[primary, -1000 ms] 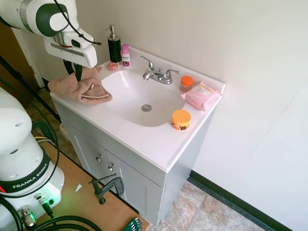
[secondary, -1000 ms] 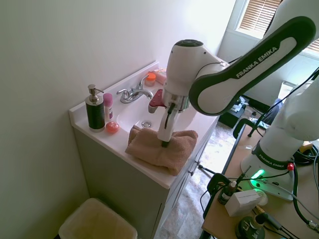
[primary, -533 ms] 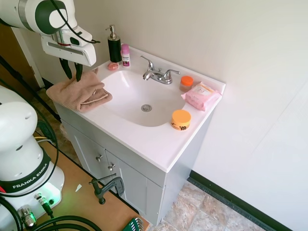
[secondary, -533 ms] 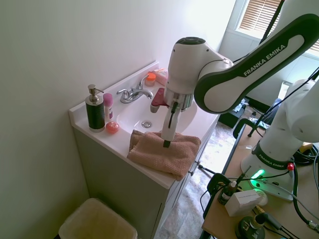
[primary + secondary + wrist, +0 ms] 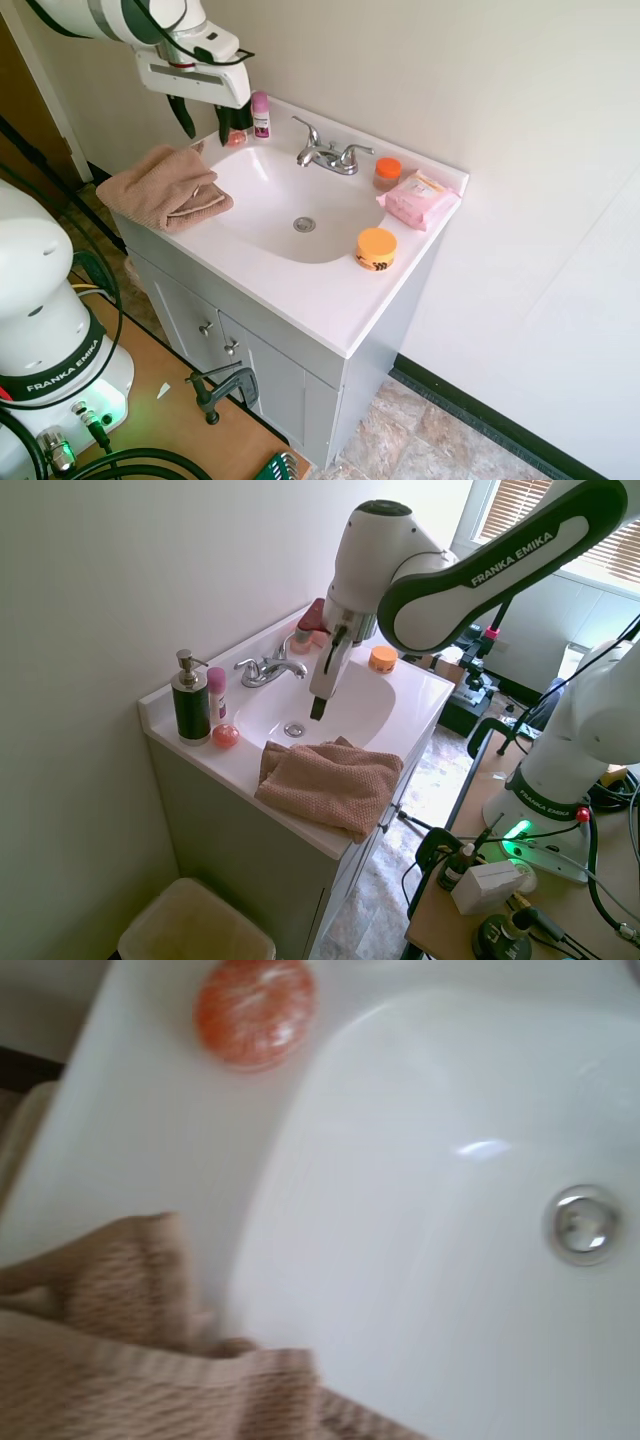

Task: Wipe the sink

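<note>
The sink (image 5: 268,192) is a glossy white oval basin with a round metal drain (image 5: 304,225) and a chrome two-handle faucet (image 5: 328,155). A folded tan towel (image 5: 165,190) lies on the vanity top's corner beside the basin, overhanging the edge (image 5: 330,785). My gripper (image 5: 205,122) hangs open and empty above the basin's rim, just past the towel and clear of it (image 5: 318,708). The wrist view shows the towel's edge (image 5: 130,1360), the basin wall and the drain (image 5: 582,1222).
A black soap dispenser (image 5: 190,708), pink bottle (image 5: 216,692) and round orange soap (image 5: 225,736) stand in the back corner. An orange jar (image 5: 376,248), pink wipes pack (image 5: 418,198) and small orange-lidded jar (image 5: 387,172) sit on the far side. A bin (image 5: 195,925) stands below.
My gripper has lifted off the towel and moved up and over toward the basin's back rim. The towel stays on the counter corner, slightly flatter than before.
</note>
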`<state>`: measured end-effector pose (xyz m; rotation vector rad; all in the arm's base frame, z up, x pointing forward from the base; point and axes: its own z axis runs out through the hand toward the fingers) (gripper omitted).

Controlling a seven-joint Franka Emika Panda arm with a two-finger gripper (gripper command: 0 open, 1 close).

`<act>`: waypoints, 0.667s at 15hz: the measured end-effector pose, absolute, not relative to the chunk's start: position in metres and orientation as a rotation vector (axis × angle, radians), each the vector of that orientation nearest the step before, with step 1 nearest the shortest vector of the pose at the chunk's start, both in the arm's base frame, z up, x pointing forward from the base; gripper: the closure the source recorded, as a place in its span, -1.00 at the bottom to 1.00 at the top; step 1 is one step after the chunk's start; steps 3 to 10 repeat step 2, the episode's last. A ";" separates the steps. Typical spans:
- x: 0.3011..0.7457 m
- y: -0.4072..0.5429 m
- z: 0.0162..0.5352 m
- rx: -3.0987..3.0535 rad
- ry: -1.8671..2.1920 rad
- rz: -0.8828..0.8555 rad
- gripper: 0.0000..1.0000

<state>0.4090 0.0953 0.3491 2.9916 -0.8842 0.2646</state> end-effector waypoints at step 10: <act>0.414 0.072 0.350 2.956 -0.914 0.285 -1.00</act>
